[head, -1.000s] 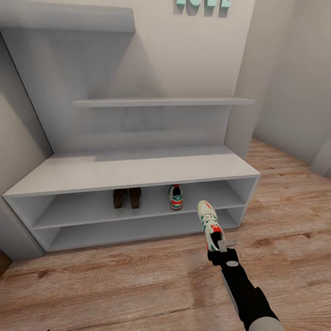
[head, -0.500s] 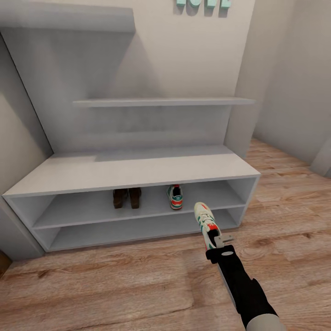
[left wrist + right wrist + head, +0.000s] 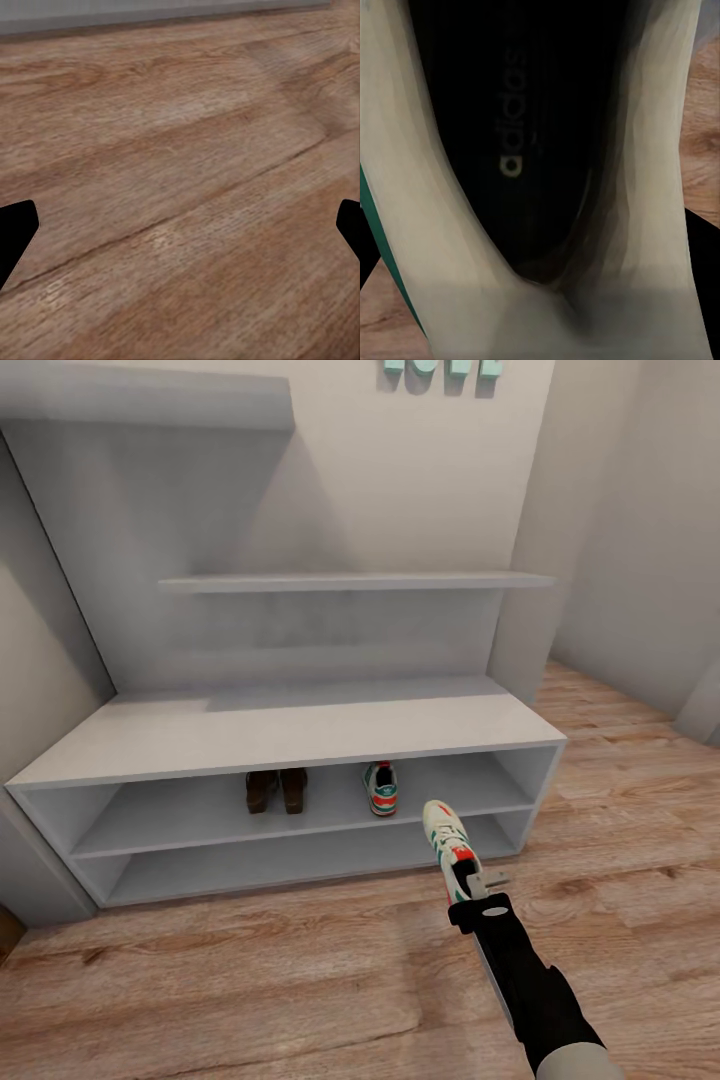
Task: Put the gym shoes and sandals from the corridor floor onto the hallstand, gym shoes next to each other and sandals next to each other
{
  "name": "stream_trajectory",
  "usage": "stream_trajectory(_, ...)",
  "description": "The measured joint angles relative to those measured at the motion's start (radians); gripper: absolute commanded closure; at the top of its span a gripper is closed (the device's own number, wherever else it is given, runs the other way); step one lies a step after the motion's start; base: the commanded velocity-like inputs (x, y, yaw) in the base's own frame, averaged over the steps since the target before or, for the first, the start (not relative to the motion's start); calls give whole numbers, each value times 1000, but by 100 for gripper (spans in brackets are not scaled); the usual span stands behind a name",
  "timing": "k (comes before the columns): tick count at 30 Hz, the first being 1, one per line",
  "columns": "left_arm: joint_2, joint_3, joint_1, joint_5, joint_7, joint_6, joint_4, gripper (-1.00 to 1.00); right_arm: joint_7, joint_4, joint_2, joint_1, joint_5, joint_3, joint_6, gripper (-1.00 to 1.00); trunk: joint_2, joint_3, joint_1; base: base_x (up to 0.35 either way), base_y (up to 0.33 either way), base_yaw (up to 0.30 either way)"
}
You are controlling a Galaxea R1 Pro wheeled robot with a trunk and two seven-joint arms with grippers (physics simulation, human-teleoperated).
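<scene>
My right gripper (image 3: 470, 887) is shut on the heel of a white gym shoe (image 3: 447, 842), holding it above the floor in front of the hallstand (image 3: 290, 735), toe toward the rack. Up close in the right wrist view, that gym shoe (image 3: 427, 202) shows its dark insole. The other gym shoe (image 3: 381, 788) stands on the upper shelf, right of centre. Both brown sandals (image 3: 277, 790) sit side by side on the same shelf, to its left. In the left wrist view my left gripper (image 3: 180, 225) is open, its black fingertips (image 3: 15, 232) at the frame's edges, over bare wood floor (image 3: 180, 187).
Two thin grey wall shelves (image 3: 350, 582) hang above the rack. A wall corner (image 3: 530, 590) juts out right of the rack. Wood plank floor (image 3: 250, 980) stretches in front of the rack and off to the right.
My right gripper has carried the held gym shoe slightly left and toward the rack over the last second; since half a second ago nothing has visibly moved.
</scene>
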Motion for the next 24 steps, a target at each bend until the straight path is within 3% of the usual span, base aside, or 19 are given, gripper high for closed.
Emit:
stream_trajectory(11,-1,7,1,2,1,-1,-1,-100,0,-2,0,-1,0,-1,0,100,0,-8,0,4,0,108)
stream_trajectory(24,-2,7,1,2,3,-1,-1,-100,-1,-2,0,0,0,-2,-2,100,0,-23,0,186,-1,129)
